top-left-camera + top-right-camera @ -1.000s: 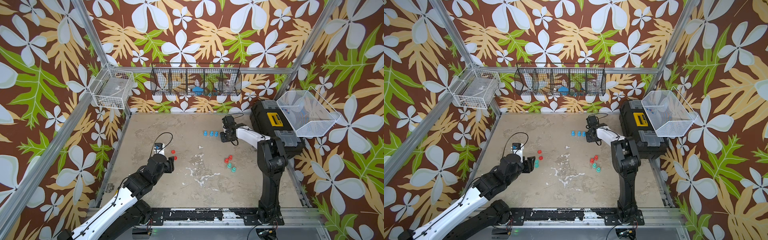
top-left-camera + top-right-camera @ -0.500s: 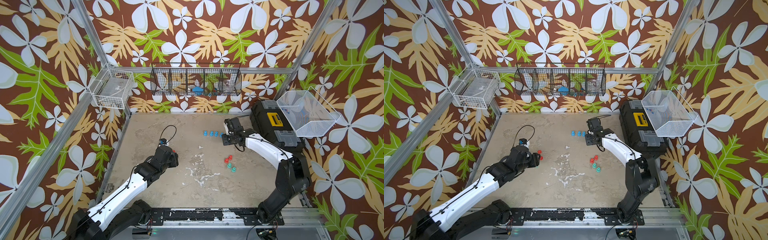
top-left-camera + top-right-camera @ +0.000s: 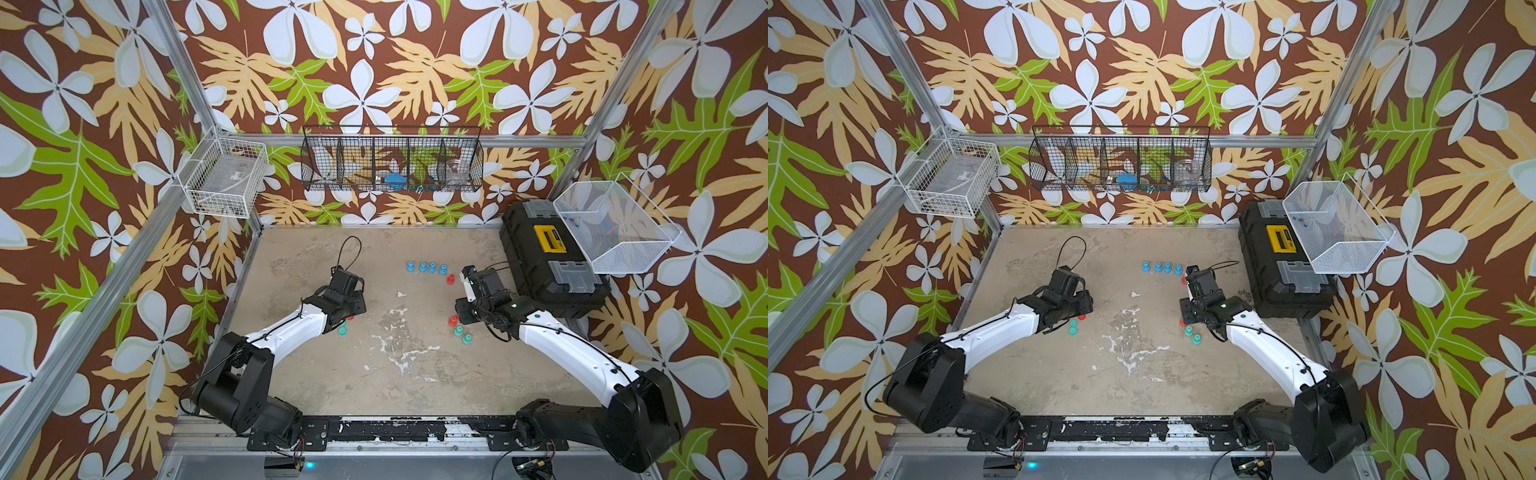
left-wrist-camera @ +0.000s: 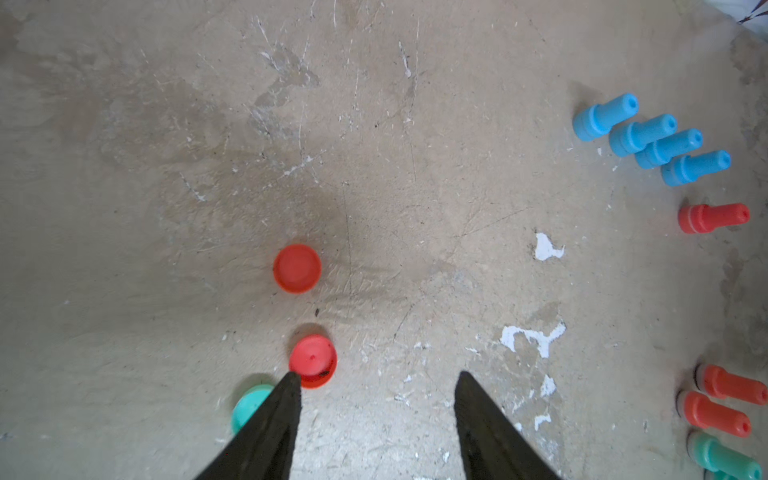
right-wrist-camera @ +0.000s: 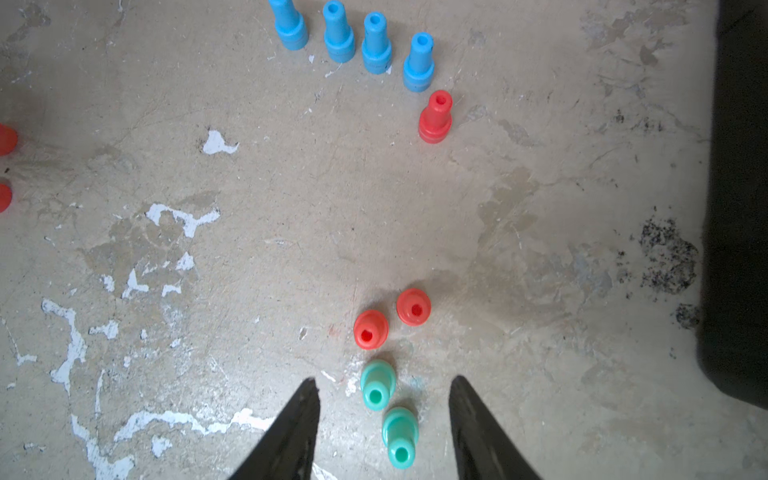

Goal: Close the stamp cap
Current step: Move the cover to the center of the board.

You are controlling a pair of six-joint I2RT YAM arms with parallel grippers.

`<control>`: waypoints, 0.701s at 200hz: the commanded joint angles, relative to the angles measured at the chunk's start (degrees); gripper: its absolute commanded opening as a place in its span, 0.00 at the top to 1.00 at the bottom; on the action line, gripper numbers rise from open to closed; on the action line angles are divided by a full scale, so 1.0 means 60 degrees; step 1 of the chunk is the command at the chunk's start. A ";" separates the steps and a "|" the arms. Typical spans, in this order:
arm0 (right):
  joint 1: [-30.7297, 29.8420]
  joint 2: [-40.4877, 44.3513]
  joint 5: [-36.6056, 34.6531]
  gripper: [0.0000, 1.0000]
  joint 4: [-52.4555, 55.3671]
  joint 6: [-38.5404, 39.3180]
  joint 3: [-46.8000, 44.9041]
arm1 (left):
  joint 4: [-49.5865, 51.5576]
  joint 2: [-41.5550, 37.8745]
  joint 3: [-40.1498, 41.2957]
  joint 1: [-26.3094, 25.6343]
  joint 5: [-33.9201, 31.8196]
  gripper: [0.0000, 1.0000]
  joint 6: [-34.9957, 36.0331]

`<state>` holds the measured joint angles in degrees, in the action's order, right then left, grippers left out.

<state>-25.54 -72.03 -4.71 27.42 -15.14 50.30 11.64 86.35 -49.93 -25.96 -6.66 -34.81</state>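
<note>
- The left hand (image 4: 377,375) is spread and empty above the beige surface (image 4: 415,166). A round red plastic cap (image 4: 313,360) lies at one fingertip, a second red cap (image 4: 297,268) beyond it, and a teal cap (image 4: 249,405) is partly hidden by the hand.
- Four blue plastic stamps (image 5: 353,39) stand in a row, with a lone red stamp (image 5: 435,118) at its end.
- The right hand (image 5: 384,381) is spread, pinching nothing, over two upright teal stamps (image 5: 401,436). Two paired red stamps (image 5: 371,329) stand just ahead.

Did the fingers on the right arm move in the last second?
Yes. In both top views the right arm's fingers pulled back from beside the row of blue stamps, down the picture, to the green stamps.
</note>
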 commanded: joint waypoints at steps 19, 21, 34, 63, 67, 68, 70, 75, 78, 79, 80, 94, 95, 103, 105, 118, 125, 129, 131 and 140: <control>-0.0038 0.0467 0.0199 0.48 -0.0080 -0.0260 -0.0493 | -0.0459 0.0862 -0.0418 0.0052 -0.0019 0.39 -0.0133; -0.0040 0.0496 0.0203 0.48 -0.0075 -0.0271 -0.0519 | -0.0460 0.0903 -0.0440 0.0049 -0.0019 0.39 -0.0139; -0.0052 0.0705 0.0203 0.48 -0.0116 -0.0332 -0.0679 | -0.0461 0.1114 -0.0542 0.0054 -0.0028 0.40 -0.0124; -0.0057 0.1126 0.0228 0.48 -0.0182 -0.0407 -0.0976 | -0.0448 0.1368 -0.0687 0.0092 -0.0107 0.40 -0.0046; -0.0057 0.1153 0.0237 0.48 -0.0191 -0.0407 -0.0999 | -0.0446 0.1399 -0.0711 0.0092 -0.0130 0.40 -0.0033; -0.0061 0.1159 0.0240 0.48 -0.0198 -0.0414 -0.1007 | -0.0446 0.1400 -0.0713 0.0100 -0.0133 0.40 -0.0031; -0.0056 0.1175 0.0253 0.48 -0.0203 -0.0420 -0.1021 | -0.0442 0.1400 -0.0715 0.0105 -0.0135 0.40 -0.0029; -0.0051 0.1192 0.0276 0.49 -0.0204 -0.0440 -0.1029 | -0.0433 0.1415 -0.0728 0.0105 -0.0136 0.40 -0.0016; -0.0052 0.1201 0.0286 0.49 -0.0205 -0.0439 -0.1030 | -0.0439 0.1428 -0.0741 0.0107 -0.0136 0.40 -0.0014; -0.0058 0.1205 0.0286 0.49 -0.0205 -0.0437 -0.1030 | -0.0435 0.1428 -0.0736 0.0122 -0.0143 0.40 -0.0014; -0.0054 0.1207 0.0294 0.49 -0.0197 -0.0444 -0.1030 | -0.0433 0.1436 -0.0733 0.0122 -0.0147 0.40 -0.0022; -0.0061 0.1238 0.0290 0.49 -0.0209 -0.0443 -0.1045 | -0.0434 0.1498 -0.0785 0.0135 -0.0191 0.40 0.0011; -0.0056 0.1238 0.0296 0.49 -0.0207 -0.0447 -0.1052 | -0.0433 0.1500 -0.0787 0.0136 -0.0193 0.40 0.0006; -0.0052 0.1238 0.0309 0.49 -0.0216 -0.0458 -0.1052 | -0.0424 0.1539 -0.0817 0.0162 -0.0245 0.40 0.0015; -0.0058 0.1246 0.0313 0.49 -0.0210 -0.0462 -0.1056 | -0.0429 0.1545 -0.0825 0.0172 -0.0244 0.40 0.0015; -0.0069 0.1264 0.0346 0.49 -0.0206 -0.0463 -0.1072 | -0.0419 0.1591 -0.0846 0.0227 -0.0255 0.40 0.0030; -0.0074 0.1282 0.0346 0.49 -0.0218 -0.0451 -0.1083 | -0.0429 0.1607 -0.0849 0.0253 -0.0275 0.40 0.0037; -0.0079 0.1282 0.0366 0.49 -0.0221 -0.0465 -0.1089 | -0.0423 0.1619 -0.0858 0.0282 -0.0282 0.40 0.0044; -0.0079 0.1297 0.0369 0.49 -0.0231 -0.0469 -0.1100 | -0.0425 0.1638 -0.0854 0.0283 -0.0301 0.40 0.0044; -0.0065 0.1311 0.0400 0.49 -0.0263 -0.0477 -0.1129 | -0.0442 0.1684 -0.0856 0.0326 -0.0302 0.40 0.0044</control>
<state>-25.89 -64.53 -2.90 27.00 -17.61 43.79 9.61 95.96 -54.74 -24.56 -7.51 -34.96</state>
